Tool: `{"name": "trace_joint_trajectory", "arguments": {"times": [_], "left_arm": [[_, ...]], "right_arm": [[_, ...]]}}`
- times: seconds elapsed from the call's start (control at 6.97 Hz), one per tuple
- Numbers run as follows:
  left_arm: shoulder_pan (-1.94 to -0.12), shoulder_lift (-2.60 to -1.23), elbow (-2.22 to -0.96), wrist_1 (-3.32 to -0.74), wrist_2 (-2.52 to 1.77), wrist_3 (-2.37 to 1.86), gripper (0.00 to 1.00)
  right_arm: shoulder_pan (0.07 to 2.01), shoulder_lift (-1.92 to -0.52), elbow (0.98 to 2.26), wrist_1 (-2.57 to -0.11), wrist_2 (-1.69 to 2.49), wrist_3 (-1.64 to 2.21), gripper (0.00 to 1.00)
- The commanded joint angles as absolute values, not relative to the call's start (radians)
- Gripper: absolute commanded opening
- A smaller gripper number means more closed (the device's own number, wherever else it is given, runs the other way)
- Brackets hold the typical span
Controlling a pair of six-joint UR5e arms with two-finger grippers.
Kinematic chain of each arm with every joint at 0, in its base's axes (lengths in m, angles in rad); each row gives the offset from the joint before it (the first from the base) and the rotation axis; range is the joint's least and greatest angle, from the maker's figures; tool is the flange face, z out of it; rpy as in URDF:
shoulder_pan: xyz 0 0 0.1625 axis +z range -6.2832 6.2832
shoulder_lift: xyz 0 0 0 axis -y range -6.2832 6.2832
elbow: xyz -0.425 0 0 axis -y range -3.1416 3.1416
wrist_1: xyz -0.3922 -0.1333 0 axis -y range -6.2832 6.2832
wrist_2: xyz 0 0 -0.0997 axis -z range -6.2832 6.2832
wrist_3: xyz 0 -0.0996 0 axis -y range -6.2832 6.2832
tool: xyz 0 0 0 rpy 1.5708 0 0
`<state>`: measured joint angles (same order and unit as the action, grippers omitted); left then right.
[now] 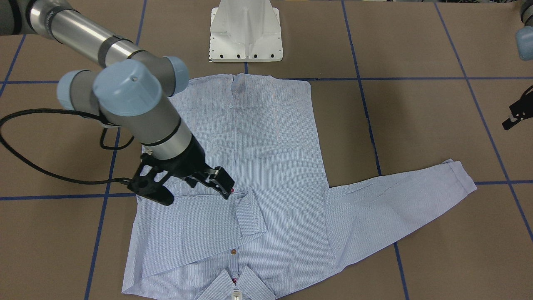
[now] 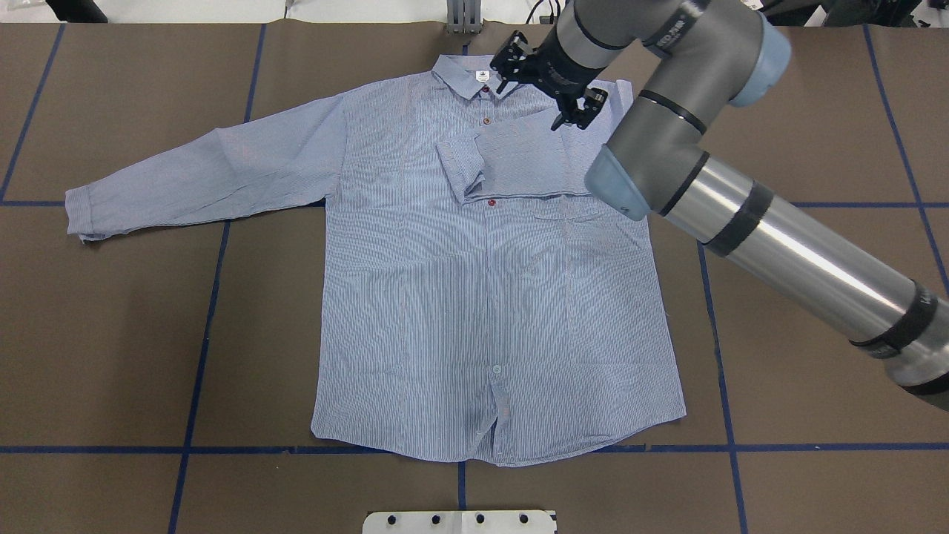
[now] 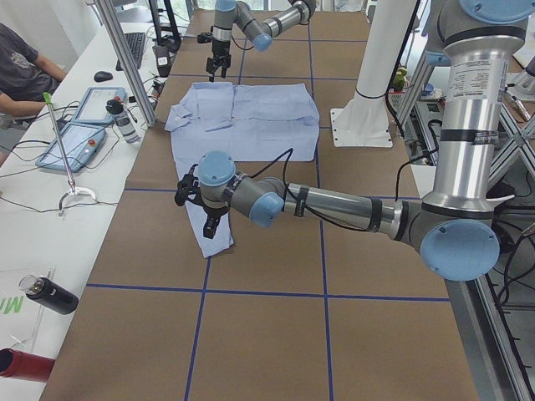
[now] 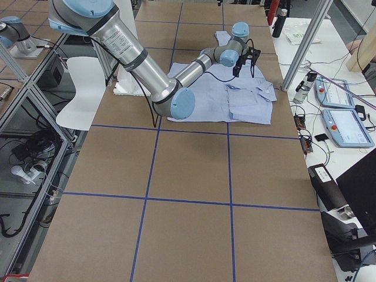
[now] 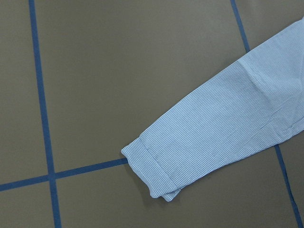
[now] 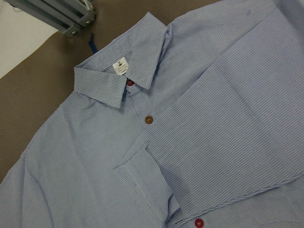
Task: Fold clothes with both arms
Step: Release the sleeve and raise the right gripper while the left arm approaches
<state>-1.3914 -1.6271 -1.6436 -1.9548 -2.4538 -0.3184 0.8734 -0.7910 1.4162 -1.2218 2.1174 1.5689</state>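
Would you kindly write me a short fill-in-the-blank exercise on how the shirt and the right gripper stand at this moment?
1. The shirt lies flat on the table with its buttons facing ____.
2. The sleeve on the robot's ____ side is folded across the chest.
3. The right gripper hangs above the shirt with its jaws ____.

Missing words: up; right; open.

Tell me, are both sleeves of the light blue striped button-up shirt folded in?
No, only one. The sleeve on the robot's right lies folded across the chest; the other sleeve is spread flat on the brown table.
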Motion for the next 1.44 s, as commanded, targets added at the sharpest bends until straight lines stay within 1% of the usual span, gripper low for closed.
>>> {"name": "trace_joint_trajectory", "arguments": {"times": [0.0,0.14,0.29,0.57,0.72,0.86,1.15,1.29], "left_arm": [[-1.365,-1.711,-1.495,-1.980,-2.454,-0.439,0.99],[-1.312,-1.716,-1.471,-1.993,-2.453,-0.501,0.99],[-1.309,-1.730,-1.426,-2.028,-2.454,-0.520,0.99],[-1.237,-1.750,-1.372,-2.115,-2.415,-0.646,0.99],[-1.232,-1.779,-1.286,-2.185,-2.396,-0.649,0.99],[-1.232,-1.787,-1.226,-2.247,-2.396,-0.650,0.90],[-1.230,-1.811,-1.171,-2.284,-2.396,-0.652,0.83],[-1.224,-1.827,-1.151,-2.286,-2.396,-0.652,0.81]], "right_arm": [[0.907,-0.926,1.535,-1.223,2.146,1.559,1.00],[0.908,-0.943,1.543,-1.221,2.145,1.555,1.00],[0.913,-0.946,1.549,-1.221,2.135,1.555,1.00],[0.916,-0.959,1.558,-1.220,2.132,1.555,1.00],[0.917,-0.978,1.581,-1.220,2.131,1.555,1.00],[0.913,-0.998,1.591,-1.215,2.111,1.555,1.00],[0.904,-0.999,1.592,-1.215,2.082,1.554,1.00],[0.904,-1.000,1.592,-1.215,2.082,1.555,1.00]]}}
